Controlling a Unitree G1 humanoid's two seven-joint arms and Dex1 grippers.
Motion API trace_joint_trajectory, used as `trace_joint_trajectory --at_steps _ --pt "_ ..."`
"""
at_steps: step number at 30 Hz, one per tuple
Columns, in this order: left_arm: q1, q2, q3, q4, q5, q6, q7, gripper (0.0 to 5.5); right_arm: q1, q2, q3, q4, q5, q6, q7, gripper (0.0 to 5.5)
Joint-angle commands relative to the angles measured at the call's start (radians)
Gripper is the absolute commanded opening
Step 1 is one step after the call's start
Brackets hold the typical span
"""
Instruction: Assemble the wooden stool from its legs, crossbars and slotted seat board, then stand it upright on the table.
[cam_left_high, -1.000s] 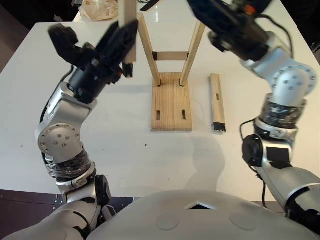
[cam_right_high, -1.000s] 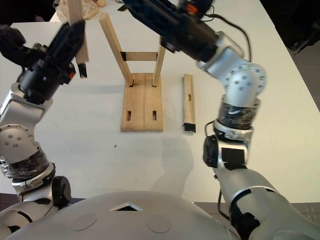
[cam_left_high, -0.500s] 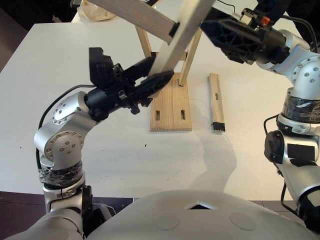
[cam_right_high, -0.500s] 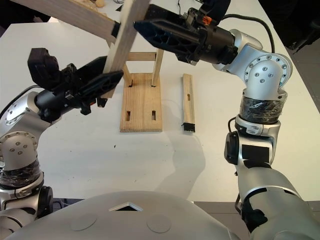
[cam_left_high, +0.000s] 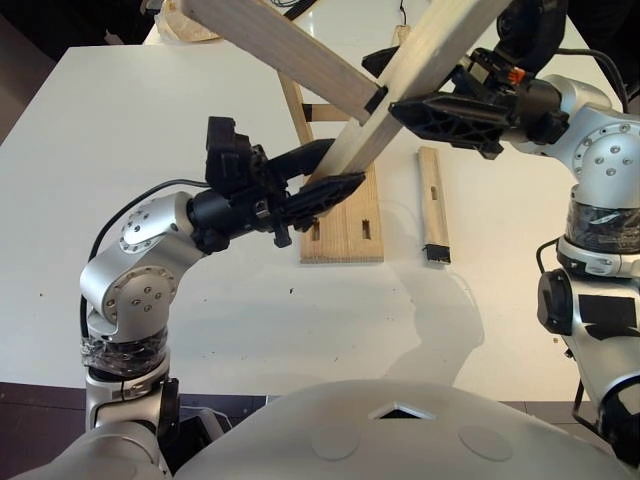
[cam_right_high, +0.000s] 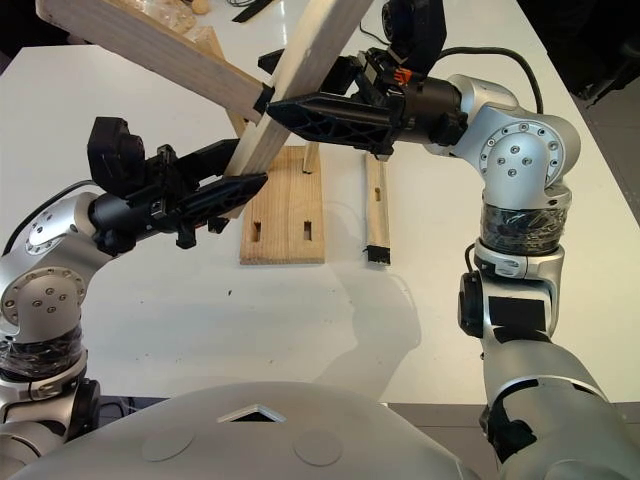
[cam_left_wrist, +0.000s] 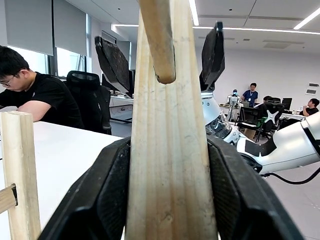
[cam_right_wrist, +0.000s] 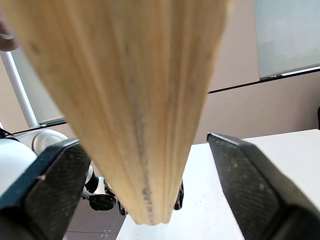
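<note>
Upper ends cut off, the leg frame (cam_left_high: 425, 55) slants up-right above the seat board (cam_left_high: 342, 225), left gripper (cam_left_high: 345, 165) clenched on its lower end, right gripper (cam_left_high: 382, 85) astride it, released.

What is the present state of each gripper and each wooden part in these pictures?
Left gripper: shut on the long pale wooden leg.
Right gripper: open, fingers on either side of that leg.
Long pale wooden leg: tilted in the air, wooden crossbar joined to it.
Slotted wooden seat board: flat on the white table; far slots hold two legs, near slots unfilled.
Loose wooden bar with dark end: lying beside the board.
</note>
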Motion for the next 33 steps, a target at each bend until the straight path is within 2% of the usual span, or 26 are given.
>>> trace_joint_trajectory --at_steps 1,12,23,24,30,33 --pt "0.007 0.018 -0.02 0.002 0.014 -0.008 -0.016 2.03 -0.006 -0.01 -0.006 -0.008 0.002 -0.005 0.006 3.54" --pt "0.018 0.045 -0.024 0.017 0.029 -0.01 -0.041 2.03 0.0 -0.021 -0.029 -0.021 0.038 0.007 0.004 2.05" --pt "-0.027 0.058 -0.064 0.058 0.097 -0.026 -0.047 2.03 0.044 -0.041 0.016 -0.063 -0.009 -0.018 0.013 2.03" --pt "-0.034 0.06 -0.067 0.068 0.115 -0.025 -0.035 2.39 0.046 -0.043 0.016 -0.061 -0.015 -0.022 0.012 2.03" --pt "-0.048 0.059 -0.064 0.127 0.16 -0.023 -0.01 3.28 0.055 -0.05 -0.005 -0.029 -0.085 -0.078 -0.035 2.03" --pt "0.012 0.087 -0.132 0.247 0.383 -0.139 0.027 3.62 0.067 -0.05 0.009 -0.009 -0.162 -0.134 -0.069 2.03"
